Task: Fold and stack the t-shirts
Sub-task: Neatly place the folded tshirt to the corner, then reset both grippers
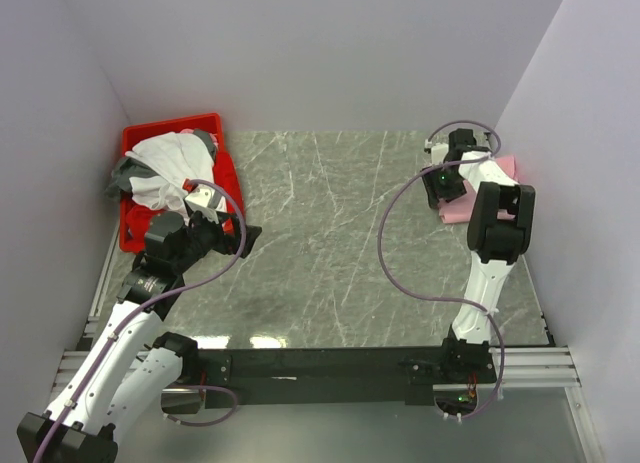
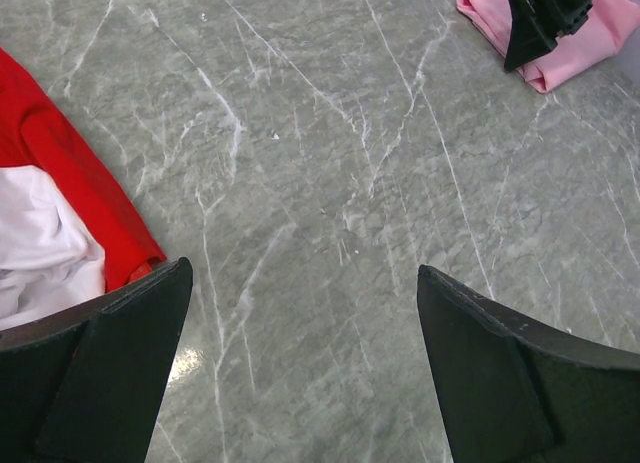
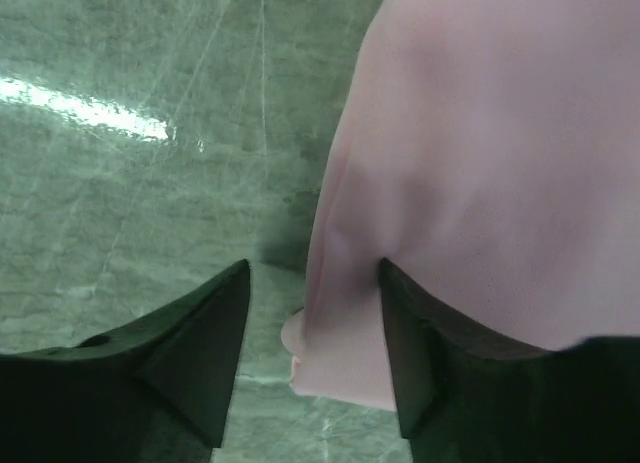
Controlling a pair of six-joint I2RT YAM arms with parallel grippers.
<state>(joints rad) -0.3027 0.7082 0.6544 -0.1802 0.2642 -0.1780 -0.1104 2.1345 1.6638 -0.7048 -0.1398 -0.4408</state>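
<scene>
Two black two-finger grippers stand at opposite sides of the polished grey-green, white-veined marble-pattern table [image 1: 320,253] in front of you. Your left gripper [image 1: 250,235] hangs well above bare stone just beside the near corner of the rigid red plastic bin [image 1: 170,133]. Its broad, matte, wedge-shaped fingers are spread wide and hold nothing, as your left wrist view [image 2: 300,273] confirms.

Several crumpled tees fill that bin at the far left. A soft white cotton t-shirt [image 1: 165,168] is heaped on top in loose folds, and a grey t-shirt [image 1: 122,173] spills over the bin's left wall.

Your right gripper [image 1: 445,188] is at the far right, over the folded light pink cotton t-shirt [image 1: 505,168]. This shirt lies flat on the table close to the right wall, well apart from the bin. From your right wrist camera, the pink cloth [image 3: 480,163] looks smooth and faintly creased, with a rounded folded edge. That edge reaches into the gap of the gripper [image 3: 312,283]. The right-hand finger meets the fabric, while the left-hand finger stands clear of it over the glossy stone [image 3: 120,183]. The jaws are parted and not clamped on the shirt.

Across the table, your left wrist camera catches the same pink bundle [image 2: 590,48], with the right arm's dark tool [image 2: 540,23] overlapping its near edge.
</scene>
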